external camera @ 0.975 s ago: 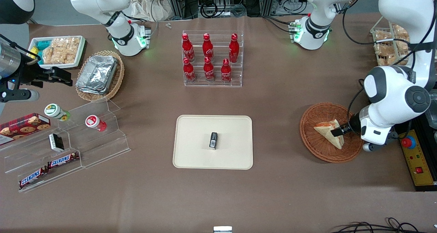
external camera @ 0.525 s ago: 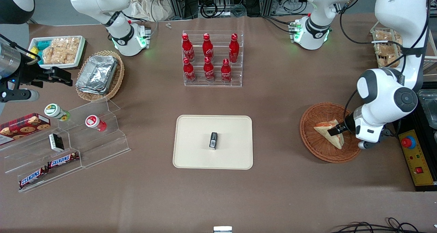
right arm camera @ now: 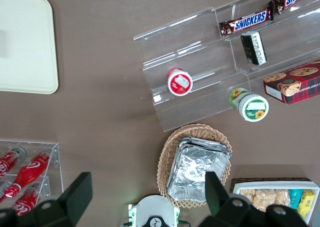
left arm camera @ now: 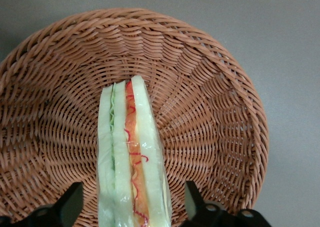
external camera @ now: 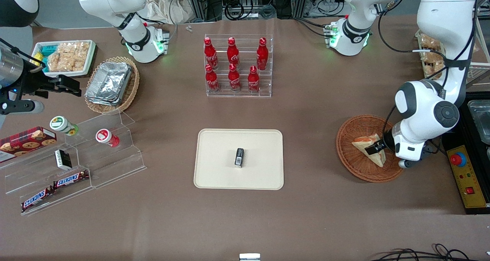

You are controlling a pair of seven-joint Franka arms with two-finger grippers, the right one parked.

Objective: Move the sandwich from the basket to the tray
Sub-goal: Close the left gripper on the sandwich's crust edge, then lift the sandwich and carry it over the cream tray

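Where the brown table runs toward the parked arm's end, a tan wicker basket of foil containers and a clear stepped shelf with two Snickers bars fill the space, and the right wrist view alone shows that shelf close up. In the middle sits the cream tray, flat with rounded corners, and a small dark packet lies on it. Farther from the front camera than the tray stands a clear rack of red bottles.

Toward the working arm's end is the round reddish-brown basket, and the sandwich lies in it: a pale bread wedge, resting on its side. The front view shows it only as a whitish triangle with an orange-red edge. The left wrist view shows far more: the sandwich seen along its cut edge, three white bread slices with a green layer and a red-orange layer between, wrapped in clear film, against the woven basket.

The gripper is above the basket. Its two fingers stand apart, one on either side of the wedge, neither visibly pressing on it.

Against a second ago, the arm has shifted toward the tray, and the gripper now sits nearer the sandwich's middle. The sandwich itself has not moved.
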